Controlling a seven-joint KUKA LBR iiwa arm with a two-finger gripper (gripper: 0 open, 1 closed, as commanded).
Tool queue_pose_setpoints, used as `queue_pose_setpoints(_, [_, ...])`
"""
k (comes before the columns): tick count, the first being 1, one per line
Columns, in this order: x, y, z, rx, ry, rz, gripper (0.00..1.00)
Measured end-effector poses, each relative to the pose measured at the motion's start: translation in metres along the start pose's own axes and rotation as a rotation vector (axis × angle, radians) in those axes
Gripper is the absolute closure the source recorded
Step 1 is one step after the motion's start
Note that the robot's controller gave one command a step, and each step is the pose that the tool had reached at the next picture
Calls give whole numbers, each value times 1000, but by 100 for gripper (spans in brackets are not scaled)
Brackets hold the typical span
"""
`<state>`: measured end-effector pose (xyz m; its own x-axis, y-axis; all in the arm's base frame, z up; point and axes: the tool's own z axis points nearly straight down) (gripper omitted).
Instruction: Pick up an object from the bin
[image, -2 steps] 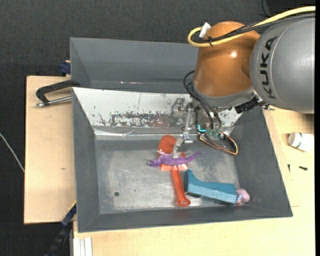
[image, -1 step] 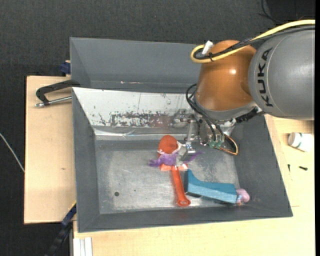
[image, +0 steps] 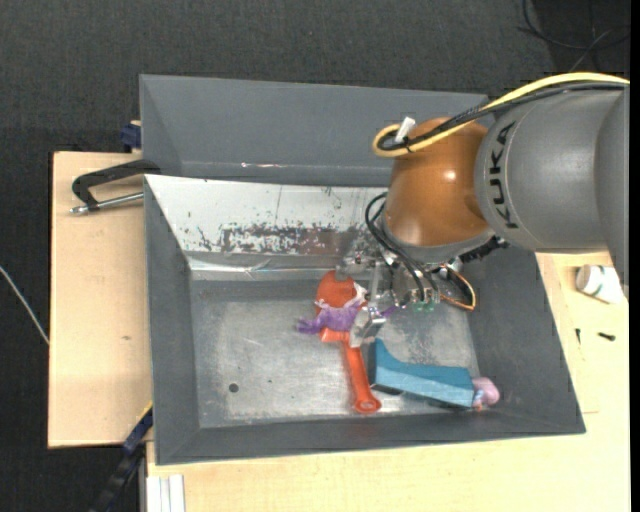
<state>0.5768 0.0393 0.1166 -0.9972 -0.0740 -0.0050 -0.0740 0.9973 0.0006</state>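
My gripper (image: 372, 312) hangs under the orange wrist cover, in the right middle of the bin. Its metal fingertips point down-left, right beside a small purple toy figure (image: 330, 320) and an orange-red rounded piece (image: 338, 293) behind it. An orange-red handled tool (image: 357, 375) runs from under the fingertips toward the front wall. A blue flat block (image: 420, 382) lies to its right, with a small pink ball (image: 485, 394) at its far end. Nothing is visibly between the fingers.
The things cluster in the right half of the bin, near the front wall. The left half of the bin floor is bare metal with one dark speck. The arm and its cables cover the bin's right rear corner.
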Motion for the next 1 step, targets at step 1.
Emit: queue_pose_setpoints(1, [24, 17, 36, -5, -15, 18, 100])
